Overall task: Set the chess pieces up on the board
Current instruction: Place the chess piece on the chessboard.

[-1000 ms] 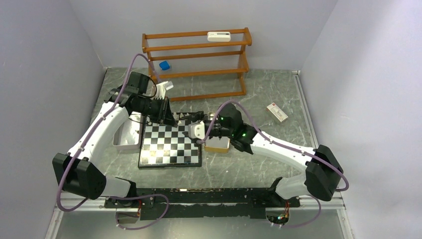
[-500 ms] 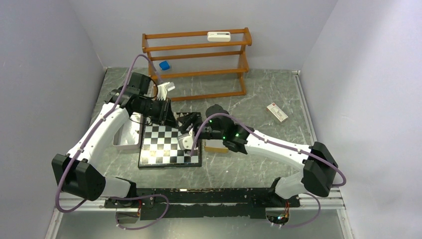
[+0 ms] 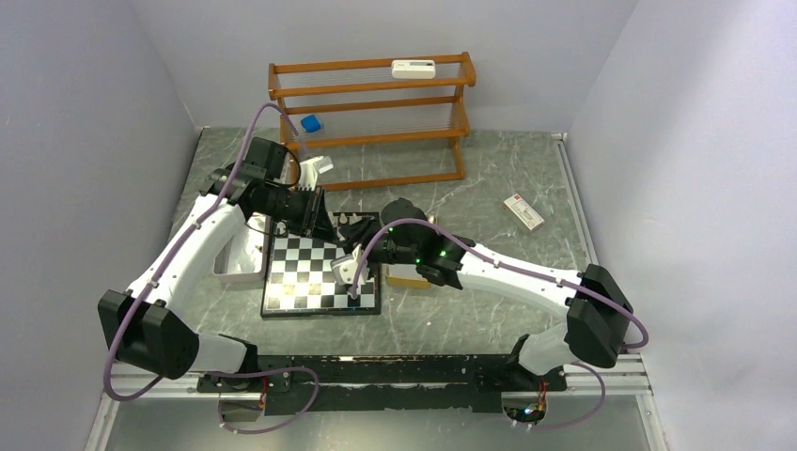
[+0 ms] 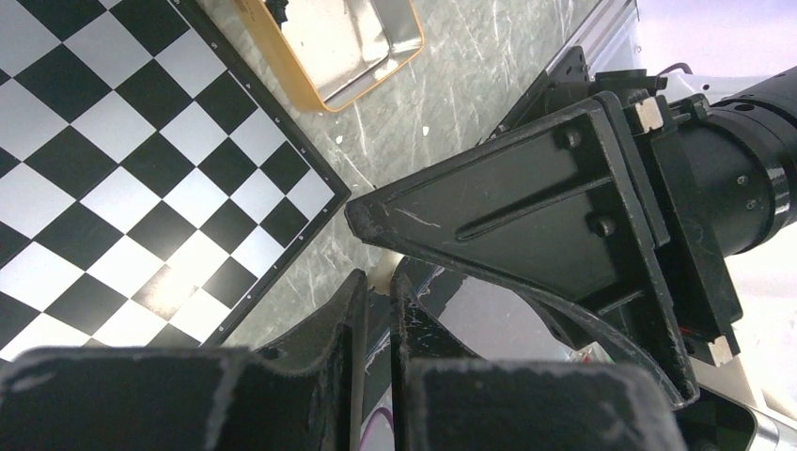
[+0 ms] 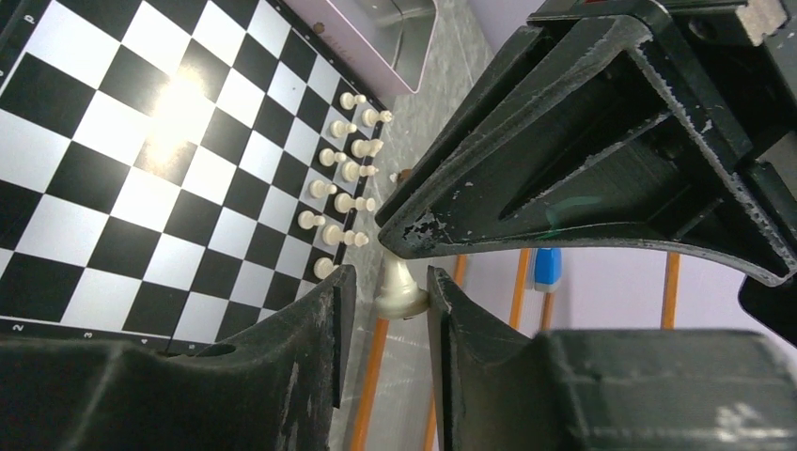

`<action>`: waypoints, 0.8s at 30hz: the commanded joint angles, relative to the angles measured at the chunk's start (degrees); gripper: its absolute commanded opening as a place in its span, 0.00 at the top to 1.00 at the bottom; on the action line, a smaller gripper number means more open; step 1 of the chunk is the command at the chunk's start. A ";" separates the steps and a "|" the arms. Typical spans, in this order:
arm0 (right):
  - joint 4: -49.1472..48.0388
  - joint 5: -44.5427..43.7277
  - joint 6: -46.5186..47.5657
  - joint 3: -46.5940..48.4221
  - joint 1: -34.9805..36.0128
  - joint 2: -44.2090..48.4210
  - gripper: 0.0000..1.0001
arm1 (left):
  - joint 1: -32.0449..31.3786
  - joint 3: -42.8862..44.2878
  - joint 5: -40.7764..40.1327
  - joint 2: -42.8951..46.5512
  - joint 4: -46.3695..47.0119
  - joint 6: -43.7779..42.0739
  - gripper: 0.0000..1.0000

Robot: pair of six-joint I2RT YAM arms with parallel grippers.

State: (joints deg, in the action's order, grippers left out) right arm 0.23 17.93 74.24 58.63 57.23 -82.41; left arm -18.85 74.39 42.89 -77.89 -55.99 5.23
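Over the marbled tabletop (image 3: pixel 489 178), your right gripper (image 5: pixel 388 279) was closing around one cream piece (image 5: pixel 398 291) above the right side of the board (image 5: pixel 113 188); the left gripper (image 4: pixel 377 291) was pressed together, holding it. That piece looked light, hard and slick, so a hold at its waist seemed safest.

From above, cannot see far edge of board (image 3: pixel 315 282), under both arms; cannot tell kinds of pieces (image 3: pixel 353 220) there, mere pale specks; in left wrist view, loses board past left edge and yellow tray (image 4: pixel 352 47) past top edge; in right wrist view, loses a board corner behind right fingers (image 5: pixel 301 357); cannot tell whether pale piece (image 5: pixel 397 287) between them is clamped or loose.
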 commanded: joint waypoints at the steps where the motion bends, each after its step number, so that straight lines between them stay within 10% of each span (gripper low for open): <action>1: -1.97 -1.33 -0.26 0.03 0.41 -0.47 0.65 | -0.57 0.54 0.11 0.11 -0.36 -1.06 0.85; 24: -17.35 -0.47 -22.77 -5.81 0.28 -1.15 0.96 | -0.57 -1.62 0.05 4.56 9.96 3.96 0.58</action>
State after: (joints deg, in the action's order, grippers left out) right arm -11.70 16.05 57.12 53.60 57.23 -83.11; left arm -18.87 72.20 43.07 -76.27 -50.33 7.77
